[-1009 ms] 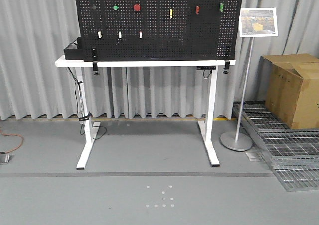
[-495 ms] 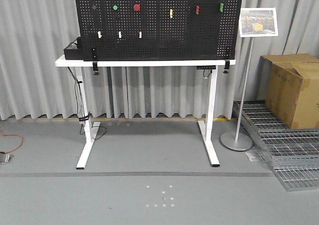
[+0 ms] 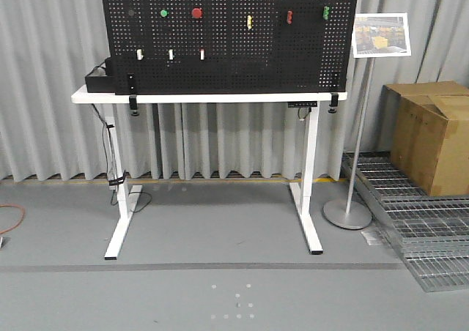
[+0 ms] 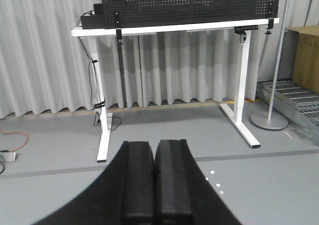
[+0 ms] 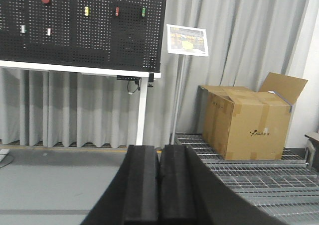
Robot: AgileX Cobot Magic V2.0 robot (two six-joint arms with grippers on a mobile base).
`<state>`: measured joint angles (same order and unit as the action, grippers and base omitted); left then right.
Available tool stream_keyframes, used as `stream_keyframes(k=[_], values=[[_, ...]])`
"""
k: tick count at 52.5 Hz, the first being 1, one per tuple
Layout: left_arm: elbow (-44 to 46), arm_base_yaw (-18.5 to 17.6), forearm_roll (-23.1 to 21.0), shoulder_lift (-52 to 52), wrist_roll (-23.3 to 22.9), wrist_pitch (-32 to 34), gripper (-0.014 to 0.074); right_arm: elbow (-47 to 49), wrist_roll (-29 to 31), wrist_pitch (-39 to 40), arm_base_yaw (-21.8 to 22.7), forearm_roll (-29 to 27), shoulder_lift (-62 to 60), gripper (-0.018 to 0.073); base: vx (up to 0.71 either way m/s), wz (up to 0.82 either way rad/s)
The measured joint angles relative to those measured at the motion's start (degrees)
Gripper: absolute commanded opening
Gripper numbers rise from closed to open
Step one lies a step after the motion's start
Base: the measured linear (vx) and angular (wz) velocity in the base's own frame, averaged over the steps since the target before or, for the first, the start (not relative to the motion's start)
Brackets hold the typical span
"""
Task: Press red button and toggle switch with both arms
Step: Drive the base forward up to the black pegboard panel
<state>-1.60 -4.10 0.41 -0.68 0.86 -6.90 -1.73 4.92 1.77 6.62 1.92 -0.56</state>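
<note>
Both sets of jaws shut and empty, board well ahead of me!

My left jaws are pressed flat together with nothing between them, low over the grey floor and facing the white tabletop [image 4: 174,28]. My right jaws are the same, closed tight and bare. The red button [image 3: 196,12] sits high on the black pegboard [image 3: 234,60], just right of a green button [image 3: 164,12]. Lower down is a row of three white switches, with the toggle switch [image 3: 171,54] in the middle. All of it is well apart from me. A sign stand [image 3: 380,34] and a cardboard box [image 3: 432,137] are off to the right.
</note>
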Motion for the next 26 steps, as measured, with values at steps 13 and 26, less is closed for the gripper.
stream_keyframes(k=[13,26], values=[[0.00,0.00,0.00,0.00,0.00,0.00,0.0001,0.00,0.00,0.00,0.00,0.00,0.00,0.0000,0.33,-0.08],[0.00,0.00,0.00,0.00,0.00,0.00,0.0001,0.00,0.00,0.01,0.00,0.00,0.00,0.0000,0.40,0.05]])
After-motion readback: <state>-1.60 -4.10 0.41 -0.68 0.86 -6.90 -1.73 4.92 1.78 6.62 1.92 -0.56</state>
